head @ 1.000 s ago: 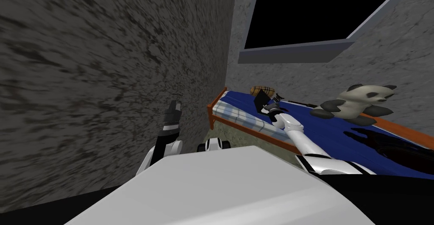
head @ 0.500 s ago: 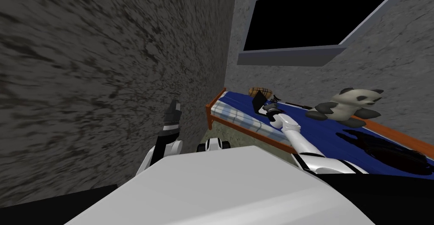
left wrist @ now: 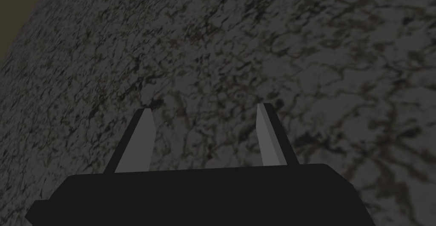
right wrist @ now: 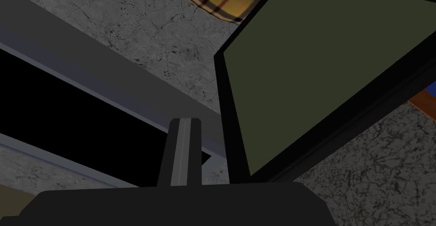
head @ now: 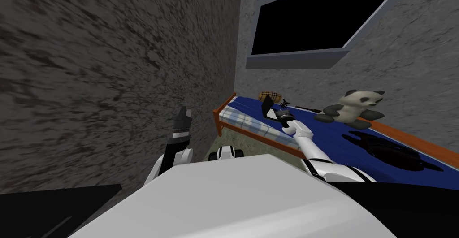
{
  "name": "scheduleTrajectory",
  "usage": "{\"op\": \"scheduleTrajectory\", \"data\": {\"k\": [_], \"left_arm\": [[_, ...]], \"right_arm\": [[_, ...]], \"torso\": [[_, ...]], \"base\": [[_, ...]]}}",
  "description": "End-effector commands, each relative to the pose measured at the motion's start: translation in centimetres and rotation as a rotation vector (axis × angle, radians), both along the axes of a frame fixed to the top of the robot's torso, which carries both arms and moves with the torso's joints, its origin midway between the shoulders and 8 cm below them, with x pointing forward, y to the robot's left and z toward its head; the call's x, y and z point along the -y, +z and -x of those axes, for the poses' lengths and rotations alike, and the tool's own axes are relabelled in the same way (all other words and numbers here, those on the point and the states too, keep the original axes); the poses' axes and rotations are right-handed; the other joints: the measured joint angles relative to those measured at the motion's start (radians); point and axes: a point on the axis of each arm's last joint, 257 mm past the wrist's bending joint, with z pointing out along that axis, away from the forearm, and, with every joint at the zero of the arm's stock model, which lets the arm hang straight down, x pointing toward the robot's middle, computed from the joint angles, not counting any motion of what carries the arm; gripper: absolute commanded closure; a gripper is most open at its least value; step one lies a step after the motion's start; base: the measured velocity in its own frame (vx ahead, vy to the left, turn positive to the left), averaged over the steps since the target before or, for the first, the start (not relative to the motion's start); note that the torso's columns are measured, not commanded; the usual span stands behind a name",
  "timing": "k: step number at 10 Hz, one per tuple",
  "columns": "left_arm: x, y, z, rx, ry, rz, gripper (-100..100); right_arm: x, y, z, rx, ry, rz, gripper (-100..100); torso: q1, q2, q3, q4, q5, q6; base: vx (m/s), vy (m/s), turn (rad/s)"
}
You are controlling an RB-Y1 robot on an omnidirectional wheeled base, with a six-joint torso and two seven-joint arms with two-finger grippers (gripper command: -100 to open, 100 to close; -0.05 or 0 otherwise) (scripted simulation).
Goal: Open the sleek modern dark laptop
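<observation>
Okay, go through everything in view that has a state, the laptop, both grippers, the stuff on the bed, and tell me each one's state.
Laptop: open, lid raised, screen dark.
Left gripper: open, empty, held up near the grey wall.
Right gripper: at the laptop's lid edge, grip unclear.
Panda plush: resting on the bed, untouched.
Dark bag: lying flat on the bed.
Plaid pillow: lying behind the laptop.

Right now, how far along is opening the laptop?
Done: the laptop has its lid raised off its base on the bed. In hand: the right gripper is at the lid's side edge. Left: maybe tilting it further back, then withdrawing. The left gripper is raised by the wall, fingers open.
</observation>
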Motion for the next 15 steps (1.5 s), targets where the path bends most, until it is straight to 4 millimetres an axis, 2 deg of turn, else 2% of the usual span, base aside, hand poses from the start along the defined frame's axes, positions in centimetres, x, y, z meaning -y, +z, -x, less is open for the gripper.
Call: {"op": "scheduleTrajectory", "data": {"k": [1, 2, 8, 9, 10, 12, 15], "left_arm": [[0.0, 0.0, 0.0, 0.000, 0.000, 0.000, 0], [0.0, 0.0, 0.0, 0.000, 0.000, 0.000, 0], [0.0, 0.0, 0.0, 0.000, 0.000, 0.000, 0], [0.0, 0.0, 0.0, 0.000, 0.000, 0.000, 0], [0.0, 0.0, 0.0, 0.000, 0.000, 0.000, 0], [0.0, 0.0, 0.0, 0.000, 0.000, 0.000, 0], [0.0, 0.0, 0.0, 0.000, 0.000, 0.000, 0]], "right_arm": [[0.3, 0.8, 0.0, 0.010, -0.002, 0.007, -100], [0.4, 1.2, 0.0, 0.015, -0.003, 0.011, -100], [2.1, 6.6, -0.2, 0.071, -0.018, 0.072, -100], [2.5, 6.9, -0.2, 0.058, -0.022, 0.090, -100], [2.9, 5.2, 0.2, 0.007, -0.024, 0.106, -100], [3.0, 4.4, 0.4, -0.015, -0.024, 0.113, -100], [3.1, 2.7, 0.9, -0.063, -0.021, 0.127, -100]], "torso": [[0.004, 0.004, 0.002, 0.001, 0.001, 0.000], [0.002, 0.005, 0.003, 0.001, 0.001, 0.000], [-0.005, 0.001, 0.000, 0.000, -0.002, 0.000], [-0.006, 0.001, 0.001, 0.000, -0.001, 0.000], [-0.007, 0.001, 0.001, 0.000, -0.002, 0.000], [-0.013, -0.010, -0.006, -0.003, -0.004, 0.000], [-0.006, 0.004, 0.002, 0.001, -0.002, 0.000]], "base": [[-0.105, 0.100, -0.028], [-0.128, 0.115, -0.015], [-0.147, 0.180, -0.008], [-0.110, 0.134, 0.059], [0.087, 0.044, 0.167], [0.183, -0.052, 0.055], [0.176, -0.101, 0.042]]}}
